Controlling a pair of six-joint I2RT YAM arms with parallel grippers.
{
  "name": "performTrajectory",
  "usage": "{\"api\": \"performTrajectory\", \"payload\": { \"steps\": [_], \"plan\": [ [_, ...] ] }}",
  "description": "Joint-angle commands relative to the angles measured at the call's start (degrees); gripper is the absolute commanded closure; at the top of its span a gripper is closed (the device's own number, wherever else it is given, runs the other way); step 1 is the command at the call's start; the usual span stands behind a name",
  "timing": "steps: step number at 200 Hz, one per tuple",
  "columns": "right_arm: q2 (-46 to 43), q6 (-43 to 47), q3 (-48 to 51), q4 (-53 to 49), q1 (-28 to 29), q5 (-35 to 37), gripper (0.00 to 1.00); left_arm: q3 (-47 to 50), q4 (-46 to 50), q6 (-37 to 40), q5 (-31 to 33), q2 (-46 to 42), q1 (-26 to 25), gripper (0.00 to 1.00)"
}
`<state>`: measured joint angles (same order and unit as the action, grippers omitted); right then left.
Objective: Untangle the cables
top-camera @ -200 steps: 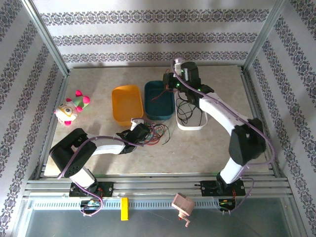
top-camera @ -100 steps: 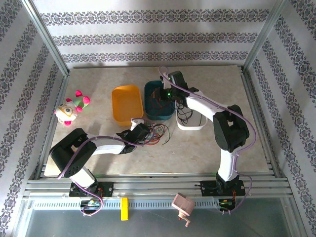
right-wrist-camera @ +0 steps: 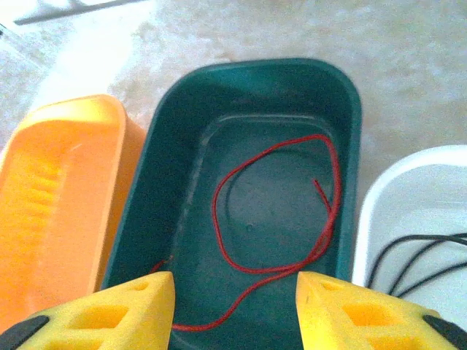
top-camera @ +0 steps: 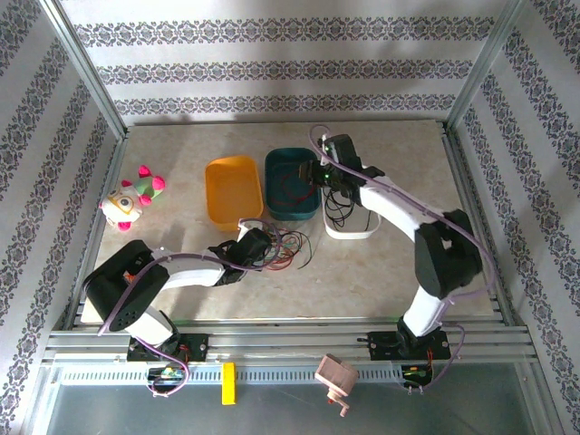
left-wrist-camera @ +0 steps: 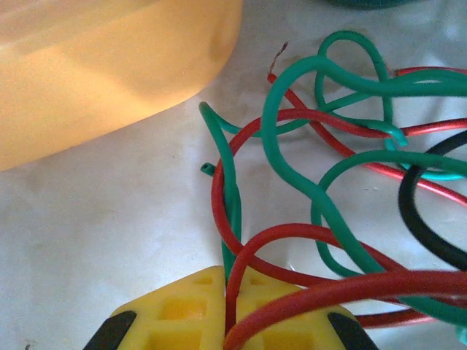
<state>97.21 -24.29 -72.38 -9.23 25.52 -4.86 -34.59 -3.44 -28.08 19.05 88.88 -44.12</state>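
A tangle of red, green and black cables [top-camera: 288, 246] lies on the table in front of the trays. In the left wrist view the loops of this tangle [left-wrist-camera: 328, 168] spread ahead of my left gripper [left-wrist-camera: 230, 310]. That gripper [top-camera: 256, 246] is shut, with a red cable [left-wrist-camera: 235, 281] pinched between its yellow fingers, and a green cable [left-wrist-camera: 232, 197] runs down behind them. My right gripper [right-wrist-camera: 233, 313] hangs open over the teal tray [right-wrist-camera: 255, 69]. A single red cable [right-wrist-camera: 327, 219] lies loose on that tray's floor, clear of the fingers.
An orange tray [top-camera: 234, 190] stands left of the teal tray [top-camera: 292, 184]. A white tray [top-camera: 352, 222] on the right holds black cables [right-wrist-camera: 416, 255]. A plush toy [top-camera: 131, 199] sits at the far left. Metal rails frame the table.
My right gripper came forward over the teal tray and went from shut to open, and the red cable now lies in the tray. The left gripper stayed shut at the tangle.
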Motion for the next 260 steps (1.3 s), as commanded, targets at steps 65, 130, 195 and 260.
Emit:
{"api": "performTrajectory", "payload": {
  "steps": [65, 130, 195, 260],
  "plan": [
    [-14.07, 6.66, 16.62, -3.85, 11.06, -15.01, 0.52, 1.45, -6.40, 1.84, -2.85, -3.06, 0.73, 1.00],
    [-9.78, 5.66, 19.93, -3.24, 13.19, -15.73, 0.48, 1.23, -6.14, 1.58, -2.74, -2.55, 0.70, 1.00],
    [-8.73, 6.09, 19.78, -3.51, 11.76, -18.43, 0.35, 1.47, -6.05, 1.32, -2.74, -2.84, 0.70, 1.00],
    [-7.01, 5.74, 20.29, -3.70, 11.63, -20.60, 0.36, 1.26, -5.97, 1.64, -3.06, -2.42, 0.70, 1.00]
  ]
}}
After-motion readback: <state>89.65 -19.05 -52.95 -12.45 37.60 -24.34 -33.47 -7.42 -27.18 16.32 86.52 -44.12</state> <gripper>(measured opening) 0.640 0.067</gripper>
